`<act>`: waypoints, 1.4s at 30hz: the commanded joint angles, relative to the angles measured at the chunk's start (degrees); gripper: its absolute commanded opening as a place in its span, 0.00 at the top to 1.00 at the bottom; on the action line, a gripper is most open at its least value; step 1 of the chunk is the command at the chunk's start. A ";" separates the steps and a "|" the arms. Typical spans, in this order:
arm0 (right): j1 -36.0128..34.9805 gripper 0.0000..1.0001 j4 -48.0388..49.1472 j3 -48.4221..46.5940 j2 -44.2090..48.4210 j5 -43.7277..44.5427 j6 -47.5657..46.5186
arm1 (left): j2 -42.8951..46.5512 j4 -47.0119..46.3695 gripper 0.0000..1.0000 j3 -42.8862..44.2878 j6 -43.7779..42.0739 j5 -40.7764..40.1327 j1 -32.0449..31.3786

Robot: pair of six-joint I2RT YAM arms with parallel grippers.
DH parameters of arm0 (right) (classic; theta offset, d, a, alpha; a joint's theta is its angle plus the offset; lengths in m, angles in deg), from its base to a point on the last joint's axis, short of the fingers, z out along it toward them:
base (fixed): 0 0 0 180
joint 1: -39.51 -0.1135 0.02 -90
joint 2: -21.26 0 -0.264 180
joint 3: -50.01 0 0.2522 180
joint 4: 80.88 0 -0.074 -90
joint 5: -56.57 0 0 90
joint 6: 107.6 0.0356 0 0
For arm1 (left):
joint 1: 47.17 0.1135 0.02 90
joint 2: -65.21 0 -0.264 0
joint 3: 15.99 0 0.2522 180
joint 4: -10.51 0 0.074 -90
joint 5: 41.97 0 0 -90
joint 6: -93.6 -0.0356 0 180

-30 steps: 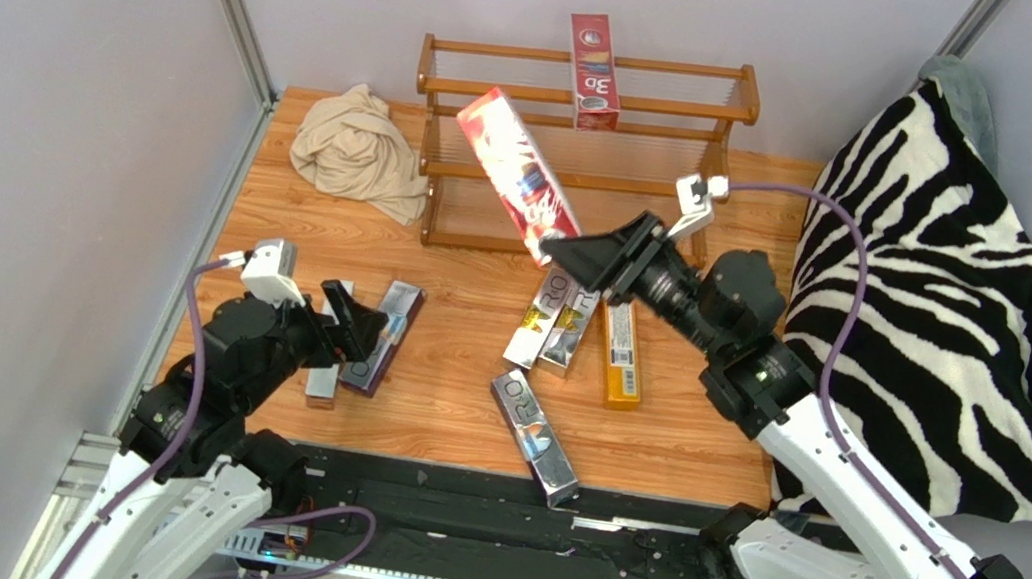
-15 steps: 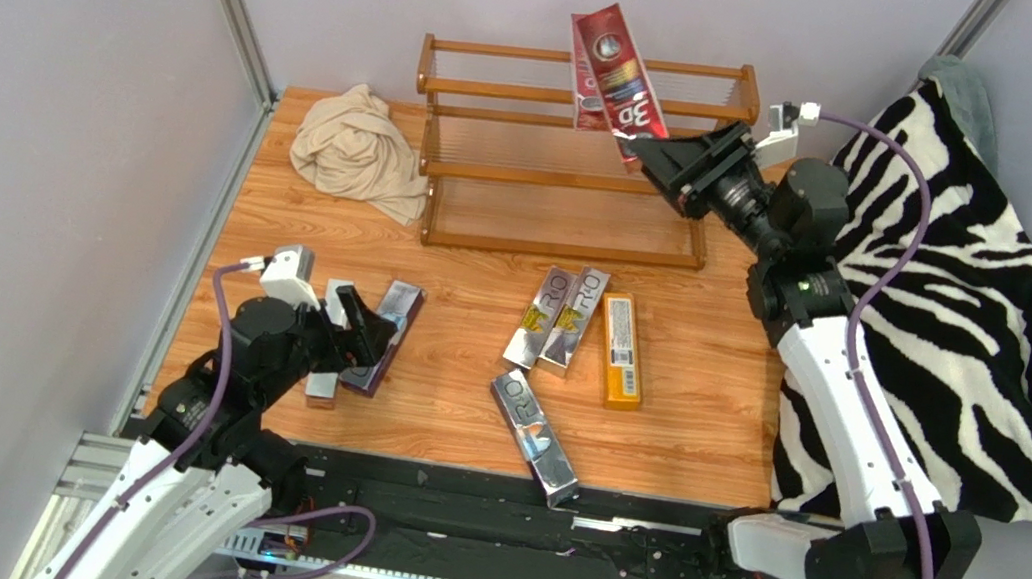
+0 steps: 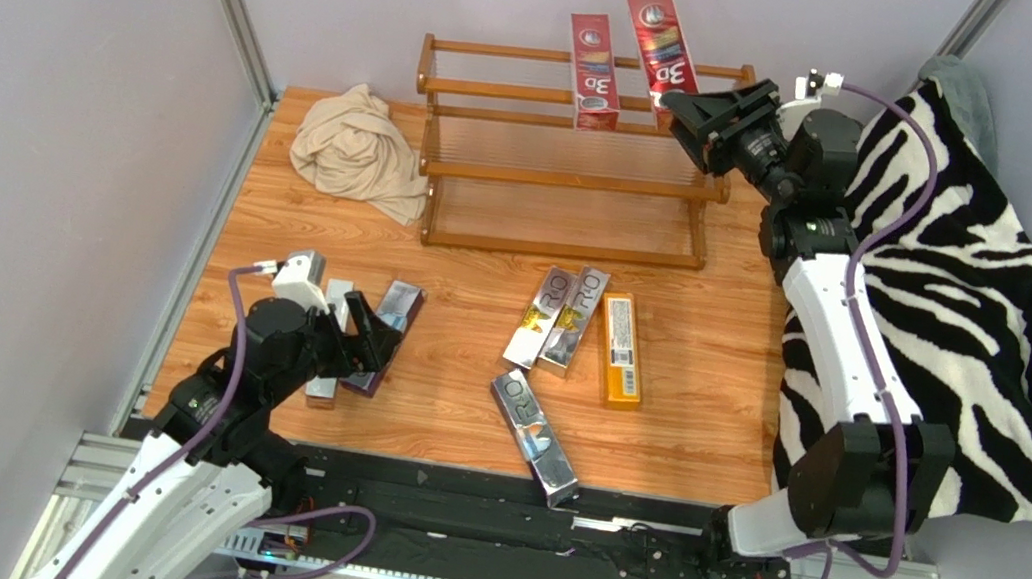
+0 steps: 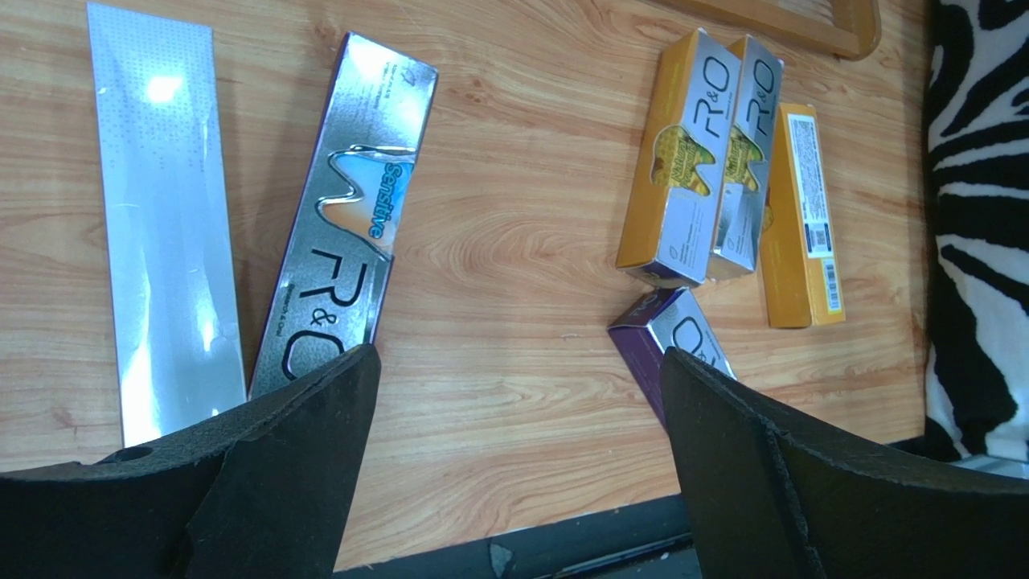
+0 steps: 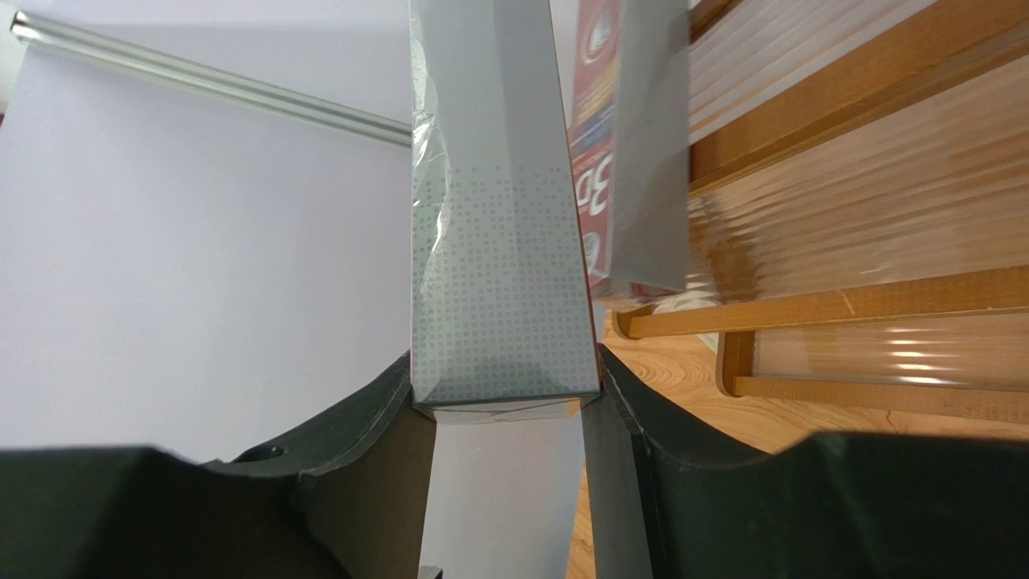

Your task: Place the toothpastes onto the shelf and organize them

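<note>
Setting a Red Carton on the Top Tier

The right end effector [image 3: 688, 106] is clamped on the near end of a red toothpaste carton [image 3: 663, 41]. It holds the box roughly level at the top tier of the shelf [image 3: 558, 249], by the far edge of the surface [image 3: 450, 371], just beside another red carton [image 3: 594, 71] lying there. The left end effector [image 4: 519, 398] hangs wide apart over two silver cartons [image 4: 344, 229] near the left edge. Another four more cartons [image 3: 558, 317] lie mid-surface toward the near edge. The boxes look light, stiff and glossy, so probably slippery and easily crushed. Grip gently across the narrow faces, near mid-length.
</note>
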 commanded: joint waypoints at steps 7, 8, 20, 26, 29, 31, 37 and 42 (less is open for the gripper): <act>1.71 0.97 7.55 -3.94 -7.67 -3.25 6.82 | 2.74 -5.92 0.05 -2.98 -0.40 5.92 -0.01; 1.80 0.97 7.82 -3.76 -7.84 -3.25 6.91 | 2.92 -6.01 0.05 -3.07 -0.40 6.01 -0.01; 1.71 0.94 10.80 -0.60 -10.39 -2.99 11.13 | 2.92 -8.21 0.07 -5.18 -0.84 7.59 -0.01; 1.36 0.89 14.92 0.54 -12.23 -2.99 14.46 | 3.01 -8.47 0.07 -5.35 -1.01 7.77 -0.10; 0.75 0.87 16.96 0.37 -13.20 -4.13 15.35 | 2.83 -8.65 0.07 -5.44 -1.19 8.03 -0.01; 0.31 0.85 18.62 0.46 -13.91 -4.57 15.70 | 2.66 -8.82 0.07 -5.70 -1.27 8.29 -0.01; -0.66 0.81 21.87 1.07 -15.57 -5.27 17.11 | 2.39 -9.70 0.07 -6.58 -1.28 8.38 -0.01; -1.01 0.70 24.51 2.12 -16.28 -5.45 18.16 | 2.04 -9.88 0.07 -6.85 -1.63 8.47 -0.01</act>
